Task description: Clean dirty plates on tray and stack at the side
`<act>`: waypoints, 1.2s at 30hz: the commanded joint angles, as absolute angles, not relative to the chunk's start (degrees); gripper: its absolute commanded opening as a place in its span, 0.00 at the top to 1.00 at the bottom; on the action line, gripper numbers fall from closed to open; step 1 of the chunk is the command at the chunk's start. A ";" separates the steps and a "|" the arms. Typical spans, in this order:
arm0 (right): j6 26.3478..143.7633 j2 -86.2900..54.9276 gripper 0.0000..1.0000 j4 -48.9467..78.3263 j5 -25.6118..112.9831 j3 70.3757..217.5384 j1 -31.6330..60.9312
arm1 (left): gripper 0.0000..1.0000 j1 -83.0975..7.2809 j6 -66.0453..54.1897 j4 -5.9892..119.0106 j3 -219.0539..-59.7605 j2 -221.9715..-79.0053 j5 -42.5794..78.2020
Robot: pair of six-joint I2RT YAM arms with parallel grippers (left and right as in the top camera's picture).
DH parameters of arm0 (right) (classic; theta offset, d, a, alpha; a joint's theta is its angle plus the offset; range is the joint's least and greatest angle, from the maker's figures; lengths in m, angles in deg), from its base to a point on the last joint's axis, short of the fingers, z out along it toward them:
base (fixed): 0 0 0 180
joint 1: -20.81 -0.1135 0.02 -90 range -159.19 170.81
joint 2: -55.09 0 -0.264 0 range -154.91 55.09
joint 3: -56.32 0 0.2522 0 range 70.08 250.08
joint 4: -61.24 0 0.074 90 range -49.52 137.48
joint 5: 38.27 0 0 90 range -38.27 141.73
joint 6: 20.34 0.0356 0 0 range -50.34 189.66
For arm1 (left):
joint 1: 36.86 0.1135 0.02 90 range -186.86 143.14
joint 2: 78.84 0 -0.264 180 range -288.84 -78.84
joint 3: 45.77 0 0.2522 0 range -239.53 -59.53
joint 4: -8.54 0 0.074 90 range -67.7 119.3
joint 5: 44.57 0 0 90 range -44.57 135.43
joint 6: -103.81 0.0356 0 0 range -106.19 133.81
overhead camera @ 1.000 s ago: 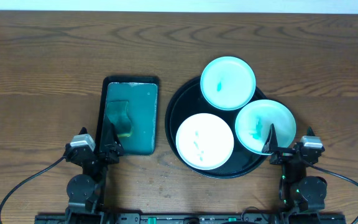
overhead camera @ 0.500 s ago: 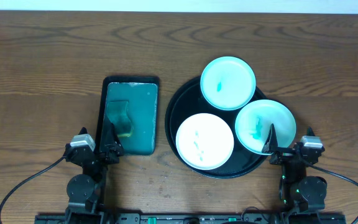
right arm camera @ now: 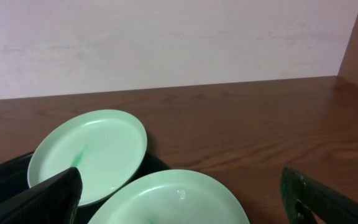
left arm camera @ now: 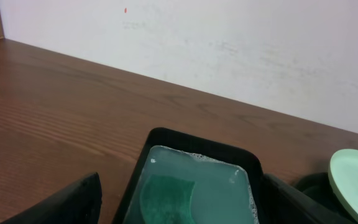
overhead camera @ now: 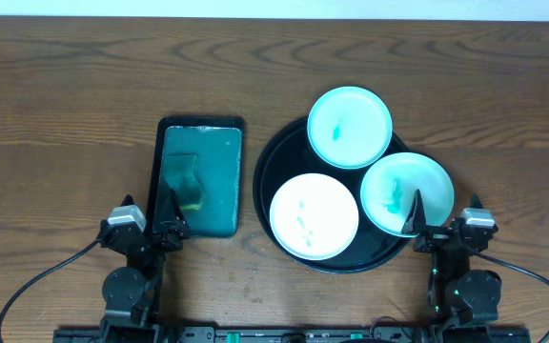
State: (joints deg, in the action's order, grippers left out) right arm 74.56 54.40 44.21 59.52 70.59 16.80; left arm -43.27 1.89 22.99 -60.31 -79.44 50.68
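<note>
**Arms poised over the washing-up.** Both arms sit at the near edge of the wooden table, and by the look of things the job has not begun. Three pale-teal plates, all smeared blue-green, lie flat on the round black tray. The far plate rides over the tray's back rim, the front plate sits near-left, and the right-hand plate is at the tray's right edge. None is stacked at the side.

The right gripper is spread wide and holds nothing. Its wrist camera shows a finger at either edge of the frame, with the right-hand plate directly ahead and low between them. From above, its inner finger overlaps that plate's near rim, though whether it touches cannot be told.

The left gripper is likewise wide open and empty. It faces the rectangular black tray of soapy water just left of the round one. A green sponge lies there straight ahead, a little toward the inner finger, its longer side seemingly running along the tray's length.

The right arm is plainly nearer the plates and the left nearer the sponge. A likely opening is the left reaching forward for the sponge.
</note>
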 commanded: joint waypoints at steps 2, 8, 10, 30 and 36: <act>73.86 54.45 0.01 44.21 60.29 70.38 17.09 | 0.19 -42.92 2.63 25.92 -59.76 -79.55 51.91; 73.84 54.45 0.01 44.21 60.26 70.38 17.09 | 0.19 -42.92 2.65 25.92 -59.76 -79.55 51.91; 73.84 54.45 0.01 44.21 60.26 70.38 17.09 | 0.19 -42.92 2.65 25.92 -59.76 -79.55 51.91; 84.68 54.45 0.01 56.08 43.98 70.70 17.06 | 0.19 -42.92 1.06 21.68 -62.12 -79.55 41.74; 82.56 51.21 0.01 49.30 41.97 79.84 17.09 | 0.19 -42.92 0.77 27.65 -73.84 -83.70 41.81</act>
State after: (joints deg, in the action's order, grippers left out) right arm 82.85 53.35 51.22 44.99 73.59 16.80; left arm -43.27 1.19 26.58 -65.86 -81.32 43.10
